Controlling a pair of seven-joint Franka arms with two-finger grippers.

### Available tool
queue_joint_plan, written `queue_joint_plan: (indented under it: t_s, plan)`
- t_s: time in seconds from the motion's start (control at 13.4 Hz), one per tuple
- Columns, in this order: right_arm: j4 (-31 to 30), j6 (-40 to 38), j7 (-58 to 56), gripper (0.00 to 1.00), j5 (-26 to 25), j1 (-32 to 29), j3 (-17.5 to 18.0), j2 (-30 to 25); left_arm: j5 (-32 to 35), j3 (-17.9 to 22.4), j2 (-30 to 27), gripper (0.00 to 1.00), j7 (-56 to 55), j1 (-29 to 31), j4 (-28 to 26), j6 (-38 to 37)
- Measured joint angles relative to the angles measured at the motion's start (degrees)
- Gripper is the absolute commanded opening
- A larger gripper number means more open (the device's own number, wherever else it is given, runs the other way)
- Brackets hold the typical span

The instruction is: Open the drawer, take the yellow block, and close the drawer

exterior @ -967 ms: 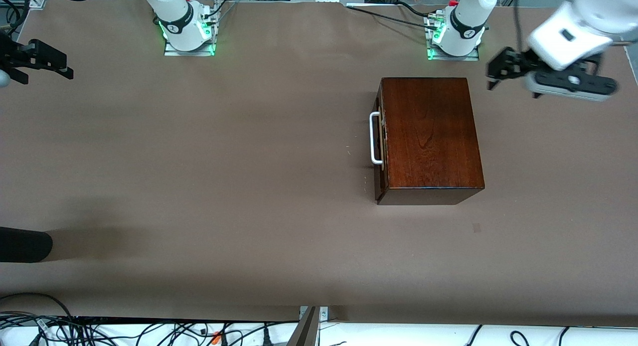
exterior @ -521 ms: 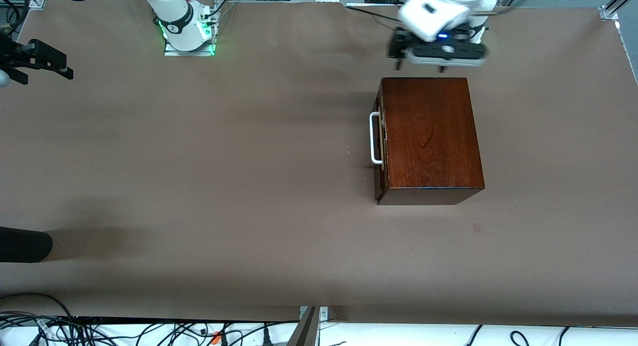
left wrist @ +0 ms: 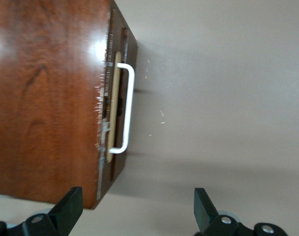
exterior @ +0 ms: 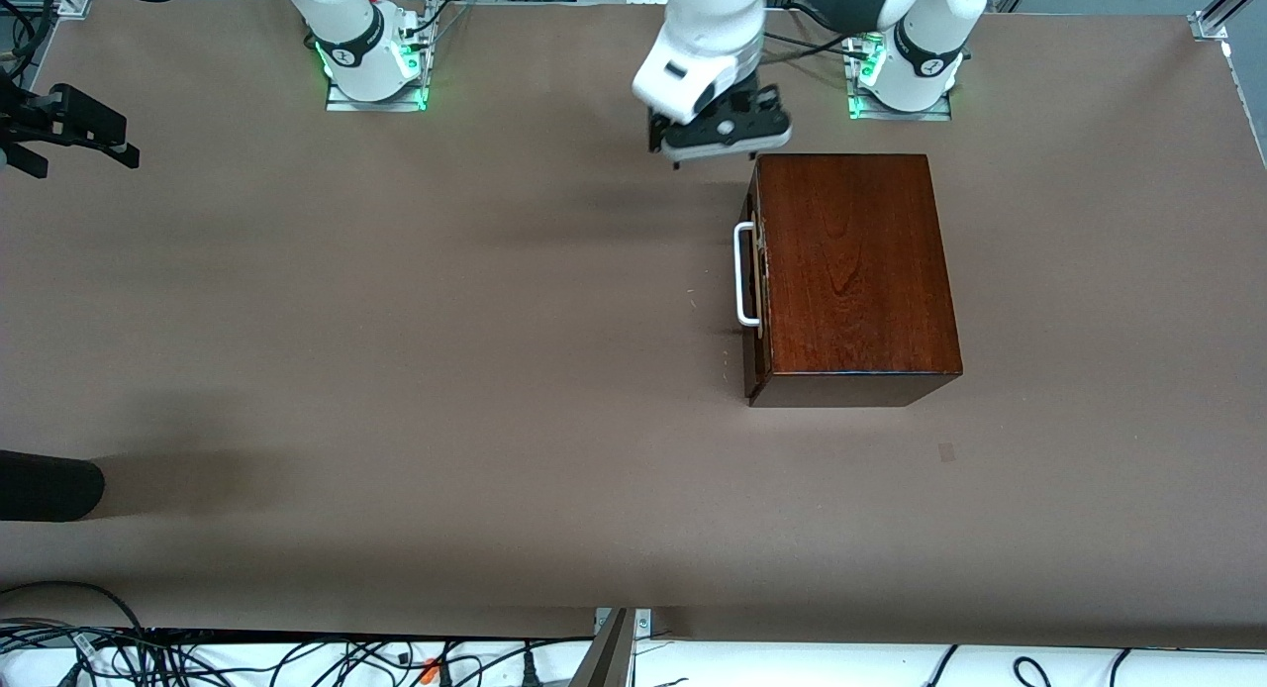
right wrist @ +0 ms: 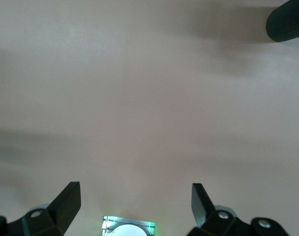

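Observation:
The dark reddish-brown wooden box (exterior: 856, 271) lies toward the left arm's end of the table. Its drawer (exterior: 754, 276) is shut, with the white loop handle (exterior: 742, 276) facing the right arm's end. The left wrist view shows the handle (left wrist: 127, 108) on the dark drawer front (left wrist: 121, 98). My left gripper (exterior: 713, 138) hangs open over bare table just off the box's corner on the handle side, toward the bases, with nothing between its fingers (left wrist: 70, 204). My right gripper (exterior: 84, 138) waits open and empty (right wrist: 134, 201) at the right arm's end. The yellow block is hidden.
A black rounded object (exterior: 49, 484) pokes in at the right arm's end of the table, nearer the front camera, and also shows in the right wrist view (right wrist: 286, 19). The arm bases (exterior: 371, 68) (exterior: 901, 73) stand along the table's edge. Cables (exterior: 297, 657) lie off the near edge.
The left arm has swung from the left arm's end of the table, past the box's edge nearest the bases, to the handle-side corner. The right gripper has barely shifted.

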Motion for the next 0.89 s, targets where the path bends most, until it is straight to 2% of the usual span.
queue_joint_plan:
  t_s: [0.52, 0.89]
  plan:
    - [0.0, 3.0, 0.0, 1.0, 0.0, 0.1, 0.7, 0.2, 9.7, 0.0, 9.6, 1.0, 0.4, -1.1, 0.5, 3.6]
    - [0.0, 3.6, 0.0, 1.0, 0.0, 0.1, 0.7, 0.4, 11.8, 0.5, 13.1, 1.0, 3.7, -1.2, 0.5, 3.6]
